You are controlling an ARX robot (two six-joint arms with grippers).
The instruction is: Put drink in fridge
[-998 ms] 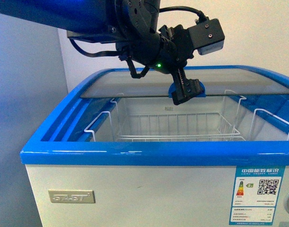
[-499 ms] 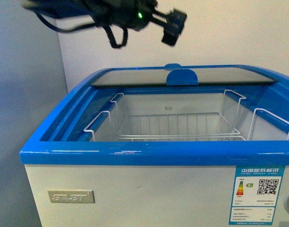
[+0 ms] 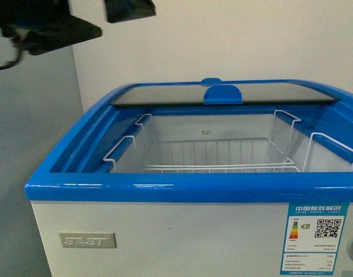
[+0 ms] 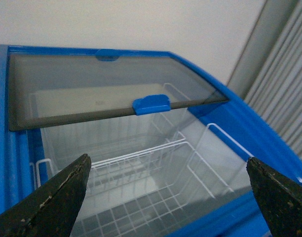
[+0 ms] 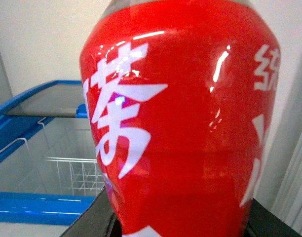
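Closest to the lens in the right wrist view, a red drink bottle point(image 5: 180, 123) with large white characters fills most of the picture. The right hand point(image 5: 180, 224) is closed around its lower part, and only dark finger edges show at either side of the bottle. Behind it and off to one side stands the white chest fridge point(image 5: 32, 207) with a blue top rim, well apart from the bottle, so the drink is outside the fridge.

In the front view, the fridge's point(image 3: 165, 242) white front wall carries a silver brand badge point(image 3: 87, 239) on the left and a blue-and-white energy label with a QR code point(image 3: 318, 236) on the right. Past the blue front rim the top is open, and white wire baskets point(image 3: 217, 156) hang inside with nothing visible in them. Further back, a curved dark glass lid point(image 3: 165, 94) with a blue plastic handle point(image 3: 222, 94) covers only the rear part of the opening. A pale wall point(image 3: 251, 40) rises behind the fridge.

The dark left arm point(image 3: 49, 26) shows high at the upper left, above and to the side of the fridge. In the left wrist view, the left hand point(image 4: 167, 159) is spread wide with nothing between its worn black fingers point(image 4: 57, 197). It looks down over the baskets point(image 4: 141, 153) towards the glass lid point(image 4: 92, 84) and its handle point(image 4: 151, 104).
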